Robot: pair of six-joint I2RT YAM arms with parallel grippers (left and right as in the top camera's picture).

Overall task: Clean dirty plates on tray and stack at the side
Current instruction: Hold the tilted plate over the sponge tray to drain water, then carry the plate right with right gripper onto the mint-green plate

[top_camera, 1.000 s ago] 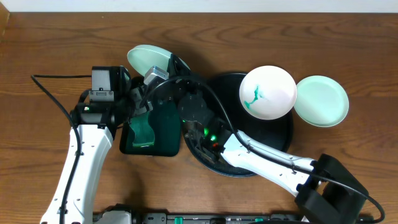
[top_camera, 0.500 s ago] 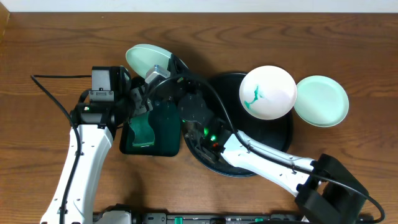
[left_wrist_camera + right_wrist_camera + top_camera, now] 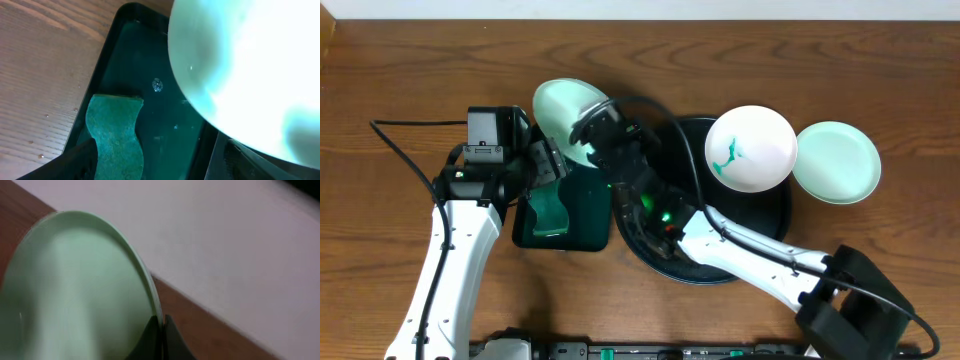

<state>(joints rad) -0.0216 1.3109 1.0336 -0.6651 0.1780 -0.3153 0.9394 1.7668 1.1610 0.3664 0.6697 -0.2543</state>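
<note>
My right gripper [image 3: 588,130] [image 3: 161,330] is shut on the rim of a pale mint-green plate [image 3: 564,104] [image 3: 75,290], holding it tilted in the air above the far end of a small dark green tray. In the left wrist view this plate [image 3: 250,70] fills the upper right. My left gripper [image 3: 550,162] [image 3: 160,172] stands open over the green tray, just left of the held plate, with nothing between its fingers. A white plate [image 3: 750,148] with a green smear rests on the far part of the black round tray [image 3: 760,215]. Another mint-green plate [image 3: 837,162] lies on the table right of the tray.
The dark green rectangular tray [image 3: 588,215] [image 3: 165,115] sits left of the black tray and holds a green sponge [image 3: 548,212] [image 3: 115,135] and some water. My right arm [image 3: 740,250] stretches across the black tray. A black cable [image 3: 405,140] lies at the left.
My right gripper has turned and shifted slightly right and nearer, carrying the mint-green plate with it. The left arm has stayed still.
</note>
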